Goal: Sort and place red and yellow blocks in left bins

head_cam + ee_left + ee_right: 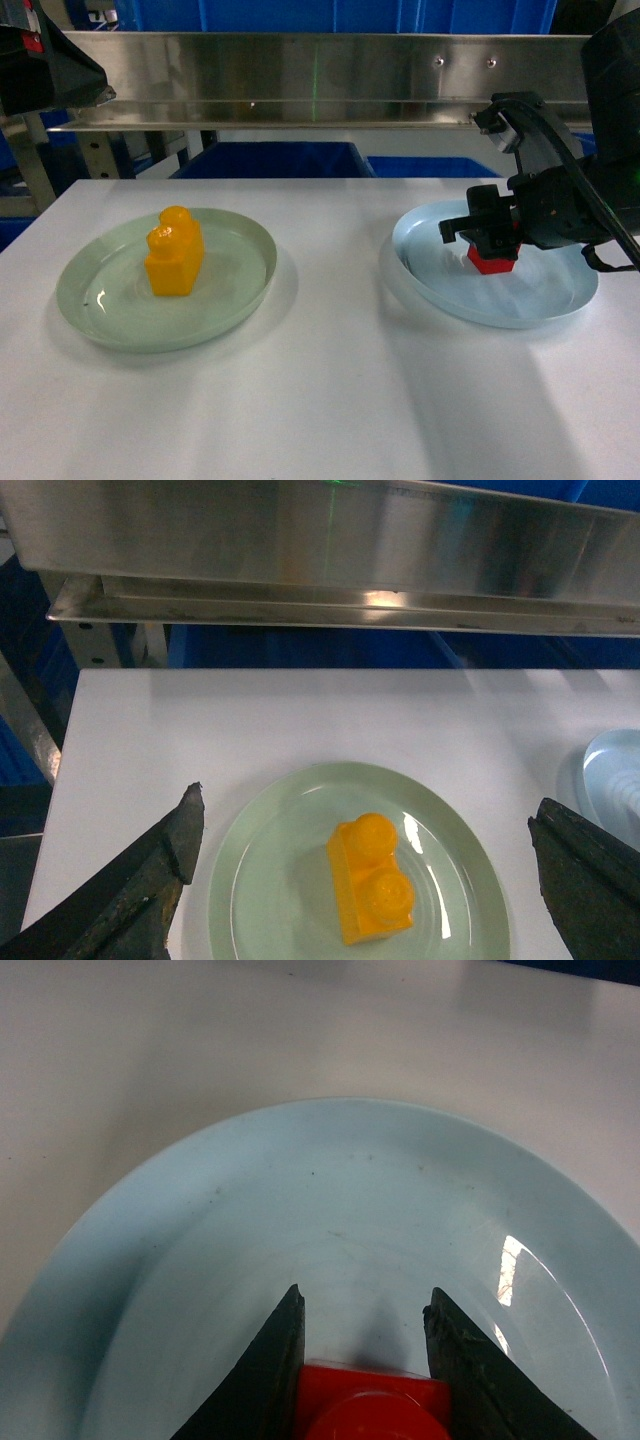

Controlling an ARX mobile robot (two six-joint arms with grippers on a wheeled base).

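Note:
A yellow block with two studs stands on a pale green plate on the left of the white table. My left gripper hangs open high above it, its dark fingers wide on either side of the yellow block and the green plate. On the right, my right gripper is shut on a red block low inside a light blue plate. In the right wrist view the red block sits between the fingers of the right gripper. I cannot tell whether it touches the blue plate.
Blue bins stand beyond the table's far edge, under a steel rail. The left arm shows at the top left of the head view. White tabletop lies between and in front of the two plates.

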